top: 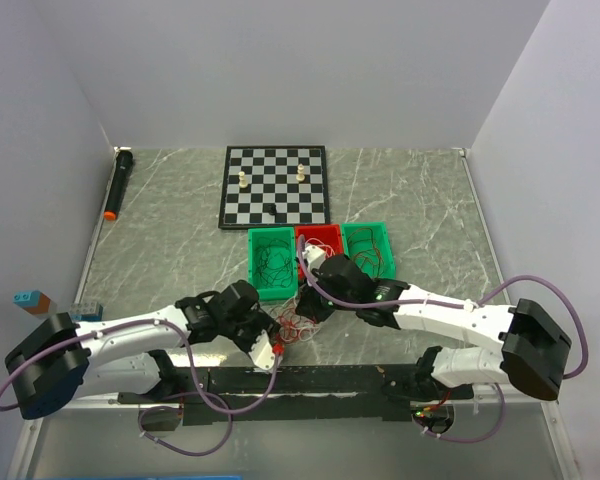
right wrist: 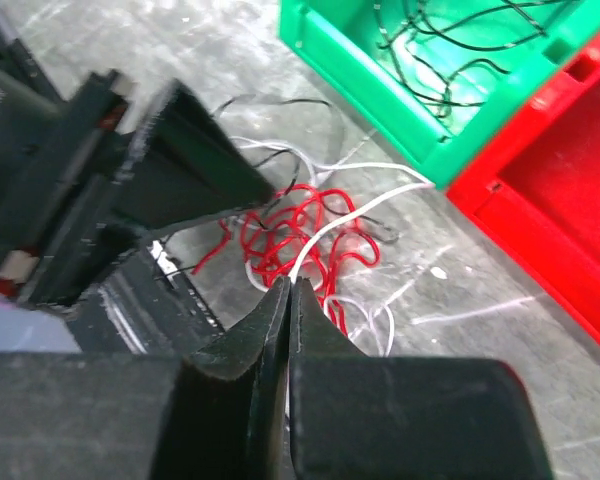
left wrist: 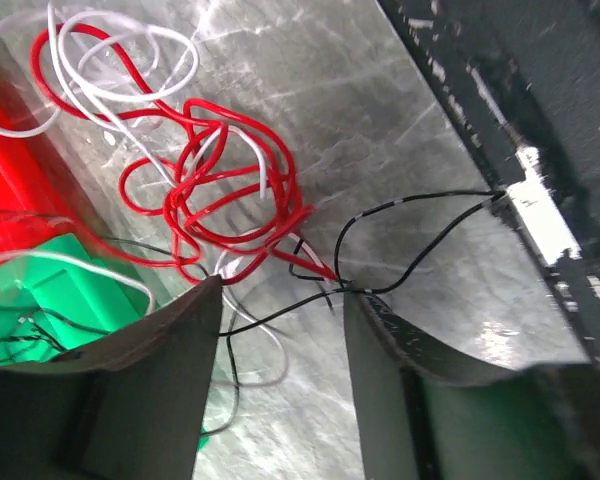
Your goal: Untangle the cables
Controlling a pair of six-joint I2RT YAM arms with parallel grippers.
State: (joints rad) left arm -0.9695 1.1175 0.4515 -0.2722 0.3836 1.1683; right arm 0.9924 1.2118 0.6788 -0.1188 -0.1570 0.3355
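Desk: a grey marbled desk (top: 430, 200) carries everything below.
Chessboard: a black-and-white chequered board (top: 275, 186) lies at the far side, well apart from the work.
Bins: 3 small plastic bins stand in a row. The left green bin (right wrist: 360, 90) has thin black wires in it, the red bin (right wrist: 570, 170) is just beside it, and the right green bin (top: 368, 226) comes after that.
Left end effector: the left end effector (left wrist: 282, 295) is released, with its fingers apart on either side of a thin black cable (left wrist: 420, 205). It grasps nothing.
Right end effector: the right end effector (right wrist: 288, 290) is clenched on a thin white cable (right wrist: 350, 215), which arcs from the jaw tips to the corner of the left green bin.
Cables: the tangle of hair-thin red, white and black cables (top: 298, 328) lies on the desk between the 2 end effectors, just in front of the bins. The red cable (left wrist: 220, 190) forms the dense knot, and white loops thread through it.
Step in hand: this looks like drawing the white strand out of the red knot.
Doing it well: pull slowly and away from the knot. Lift a little so the loop slides rather than tightens. Let the left end effector pin the rest of the tangle first.
Risk: the whole bundle may drag along, or the white strand may catch on the bin corner.
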